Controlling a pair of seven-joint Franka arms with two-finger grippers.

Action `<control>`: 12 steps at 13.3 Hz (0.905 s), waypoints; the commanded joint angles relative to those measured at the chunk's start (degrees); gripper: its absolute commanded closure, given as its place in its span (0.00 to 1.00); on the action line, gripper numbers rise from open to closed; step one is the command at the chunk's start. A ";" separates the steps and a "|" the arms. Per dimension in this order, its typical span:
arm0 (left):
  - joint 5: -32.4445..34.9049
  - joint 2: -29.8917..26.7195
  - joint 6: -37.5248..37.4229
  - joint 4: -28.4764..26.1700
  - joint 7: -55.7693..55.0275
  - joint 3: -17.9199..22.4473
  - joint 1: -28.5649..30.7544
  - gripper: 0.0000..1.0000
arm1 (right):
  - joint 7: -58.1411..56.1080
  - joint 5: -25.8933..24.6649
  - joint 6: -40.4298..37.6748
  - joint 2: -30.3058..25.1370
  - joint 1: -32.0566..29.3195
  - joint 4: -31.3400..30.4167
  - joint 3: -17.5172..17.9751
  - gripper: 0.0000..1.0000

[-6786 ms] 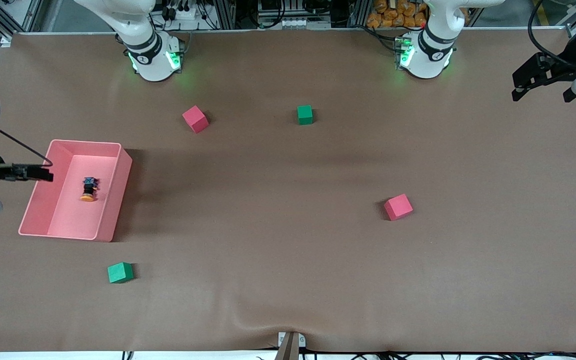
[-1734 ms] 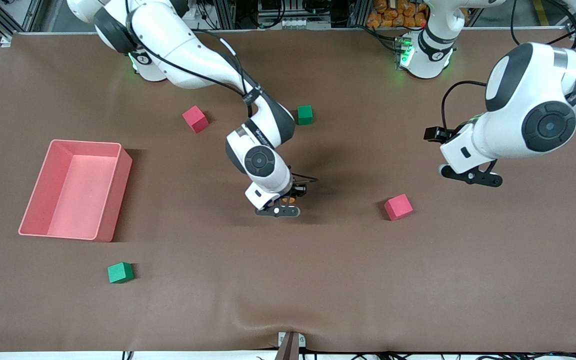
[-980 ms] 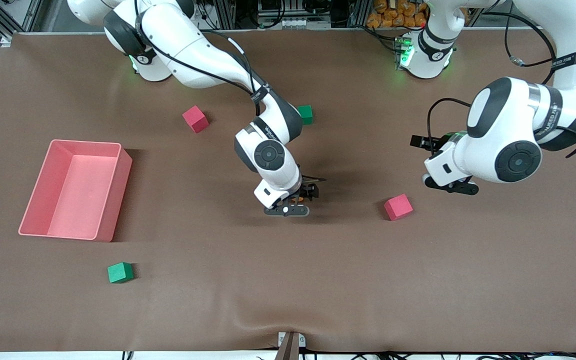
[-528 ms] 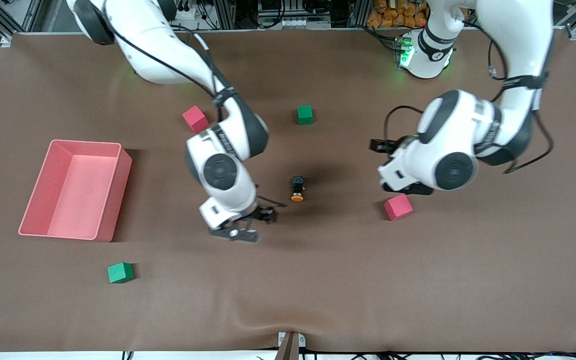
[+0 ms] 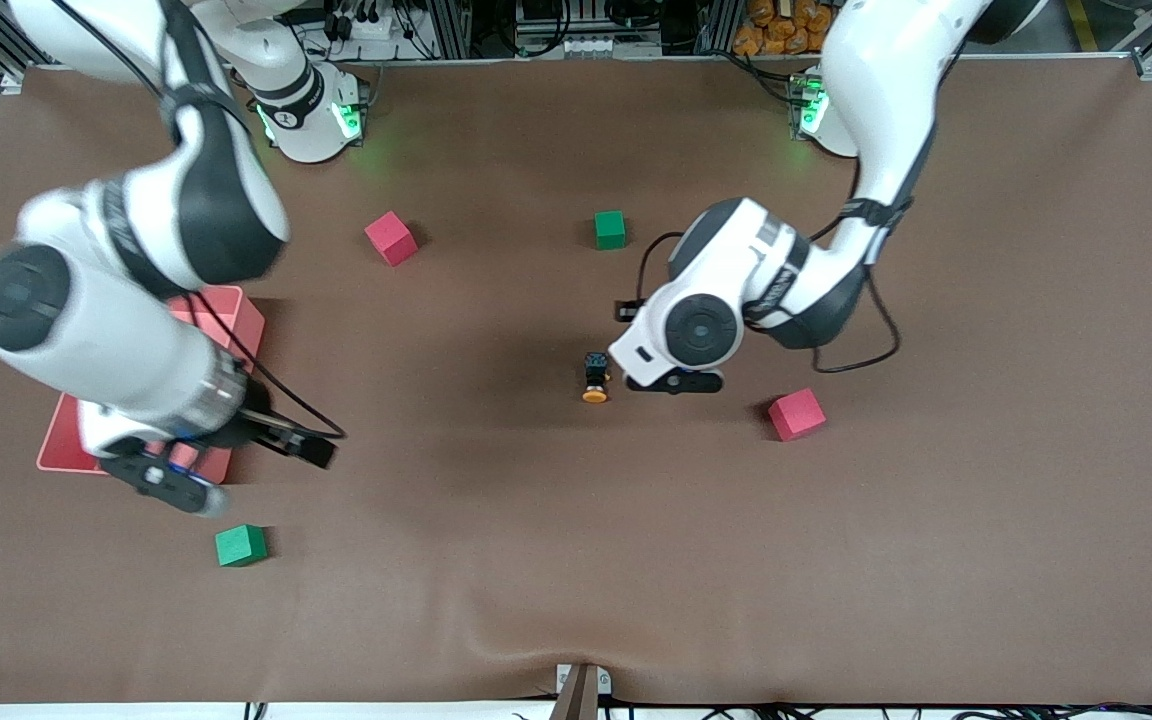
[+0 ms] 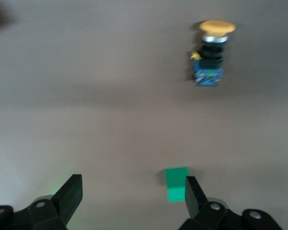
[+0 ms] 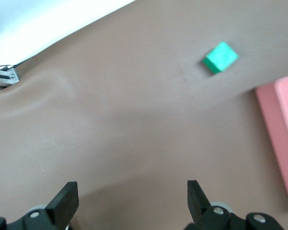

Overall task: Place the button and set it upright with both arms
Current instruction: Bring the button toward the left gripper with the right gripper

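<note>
The button (image 5: 594, 378) lies on its side on the brown table near the middle, orange cap toward the front camera and bluish base away from it. In the left wrist view the button (image 6: 211, 52) lies ahead of the fingers, not between them. My left gripper (image 5: 678, 383) hovers just beside the button on the left arm's side; in its wrist view the left gripper (image 6: 133, 196) is open and empty. My right gripper (image 5: 171, 480) hangs over the near corner of the pink bin (image 5: 236, 312); in its wrist view the right gripper (image 7: 130, 199) is open and empty.
A red cube (image 5: 796, 414) lies near the left hand. Another red cube (image 5: 391, 238) and a green cube (image 5: 609, 229) lie nearer the bases. A second green cube (image 5: 239, 545) lies close to the right gripper, also in its wrist view (image 7: 221, 57). The bin's edge (image 7: 283, 139) shows there.
The right arm has swung away from the button, which it had set down lying on the table, to the pink bin. The left arm has moved in next to the button.
</note>
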 commanded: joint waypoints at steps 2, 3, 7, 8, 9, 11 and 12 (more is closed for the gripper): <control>-0.50 5.02 3.73 4.24 -1.83 0.83 -2.51 0.06 | -6.62 -0.45 -7.58 -4.48 -17.04 -1.62 16.56 0.00; -0.59 6.26 5.49 4.85 -2.19 0.83 -2.69 0.06 | -6.38 -1.84 -8.30 -5.45 -21.72 -1.71 22.47 0.00; -0.77 10.74 13.05 5.56 -2.10 0.04 -3.48 0.19 | -7.34 -5.55 -14.17 -8.70 -22.74 1.01 20.44 0.00; -1.55 11.62 13.41 6.95 -2.19 0.12 -3.66 0.20 | -7.43 -5.81 -16.02 -12.36 -21.17 0.75 18.77 0.00; -1.82 12.85 13.68 8.10 -2.19 0.12 -4.35 0.20 | -8.73 -5.64 -17.43 -15.01 -20.46 -0.90 16.49 0.00; -1.82 14.09 15.43 8.64 -2.19 0.12 -5.15 0.20 | -14.51 -5.81 -17.19 -21.86 -19.40 -8.79 14.37 0.00; -1.82 14.35 15.61 8.64 -2.10 0.12 -5.24 0.20 | -18.29 -5.81 -16.92 -24.68 -19.31 -12.13 12.79 0.00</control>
